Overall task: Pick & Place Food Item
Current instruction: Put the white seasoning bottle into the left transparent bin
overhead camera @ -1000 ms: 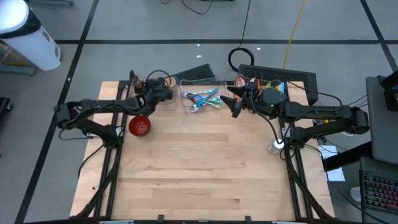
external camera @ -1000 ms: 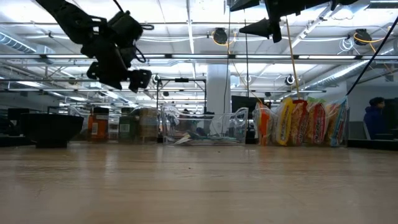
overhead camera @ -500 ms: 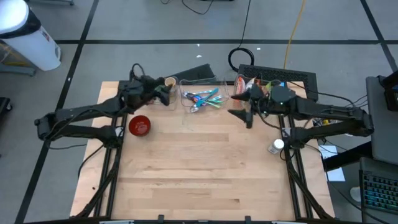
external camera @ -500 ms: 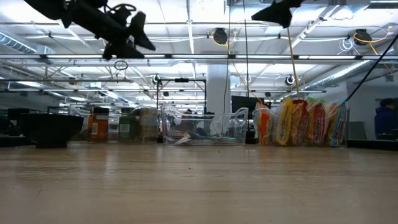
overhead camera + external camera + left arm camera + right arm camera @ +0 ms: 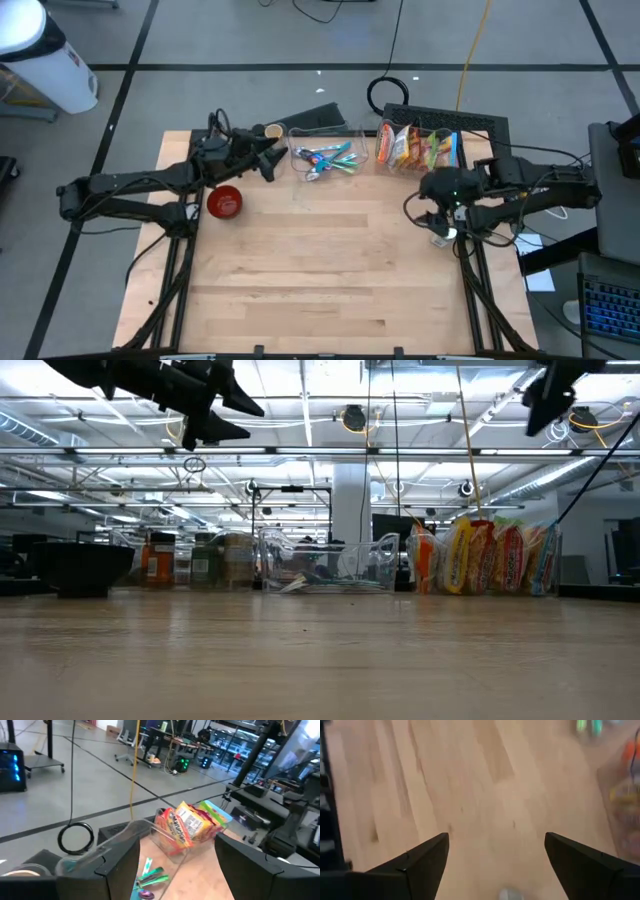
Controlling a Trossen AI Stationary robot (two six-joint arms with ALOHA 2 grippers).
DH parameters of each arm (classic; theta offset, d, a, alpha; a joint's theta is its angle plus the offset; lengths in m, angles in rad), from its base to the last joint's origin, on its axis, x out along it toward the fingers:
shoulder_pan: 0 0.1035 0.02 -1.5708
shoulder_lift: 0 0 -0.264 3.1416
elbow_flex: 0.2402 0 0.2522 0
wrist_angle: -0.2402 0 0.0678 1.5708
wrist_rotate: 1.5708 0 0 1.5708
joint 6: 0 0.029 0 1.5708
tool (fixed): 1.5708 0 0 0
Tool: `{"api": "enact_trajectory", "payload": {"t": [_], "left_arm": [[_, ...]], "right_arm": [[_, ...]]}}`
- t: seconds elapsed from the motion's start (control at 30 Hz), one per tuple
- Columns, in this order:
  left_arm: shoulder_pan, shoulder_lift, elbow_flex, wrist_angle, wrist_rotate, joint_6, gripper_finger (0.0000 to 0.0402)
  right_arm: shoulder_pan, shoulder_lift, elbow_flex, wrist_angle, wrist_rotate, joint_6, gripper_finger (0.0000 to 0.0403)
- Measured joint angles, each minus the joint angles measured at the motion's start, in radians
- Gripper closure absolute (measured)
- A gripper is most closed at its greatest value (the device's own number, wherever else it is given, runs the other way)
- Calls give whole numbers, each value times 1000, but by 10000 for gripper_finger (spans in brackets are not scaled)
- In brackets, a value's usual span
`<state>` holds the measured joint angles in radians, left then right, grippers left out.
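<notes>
Colourful snack packets (image 5: 415, 146) stand upright in a clear holder at the table's far right, also seen as packets (image 5: 490, 557) in the low view and packets (image 5: 187, 825) in the left wrist view. A red bowl (image 5: 224, 201) sits on the wood at the far left. My left gripper (image 5: 170, 865) is open and empty, held level high above the table beside the bowl, pointing toward the packets. My right gripper (image 5: 495, 860) is open and empty, high over the table's right edge (image 5: 428, 195) and tipped down at bare wood.
A clear bin of coloured utensils (image 5: 325, 160) stands between the bowl and the packets at the far edge. Jars (image 5: 190, 560) line the far left. A small white object (image 5: 441, 237) lies by the right edge. Bare wood (image 5: 320, 270) fills the middle and near side.
My left gripper has risen and tipped from pointing down to level, edging toward the utensil bin. My right gripper has drawn back from the packets toward the table's right edge and tipped downward. Both have stayed open with nothing in them.
</notes>
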<state>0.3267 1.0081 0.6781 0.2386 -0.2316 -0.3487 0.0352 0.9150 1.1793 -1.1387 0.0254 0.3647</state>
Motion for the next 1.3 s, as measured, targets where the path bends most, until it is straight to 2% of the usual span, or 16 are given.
{"api": "enact_trajectory", "payload": {"t": [0.2,0.4,0.73,1.13,1.3], "left_arm": [[-37,38,0,9,-2,-44,135],[-88,84,0,97,-3,-80,135],[-150,139,0,163,-3,-82,135],[-159,151,0,167,-2,-87,135],[-159,151,0,167,-2,-92,135]], "right_arm": [[90,1,-25,-145,45,108,83],[167,1,-114,-178,81,241,83],[218,1,-234,-273,78,429,83],[218,2,-316,-296,-3,428,83],[218,3,-366,-283,-4,447,83]]}}
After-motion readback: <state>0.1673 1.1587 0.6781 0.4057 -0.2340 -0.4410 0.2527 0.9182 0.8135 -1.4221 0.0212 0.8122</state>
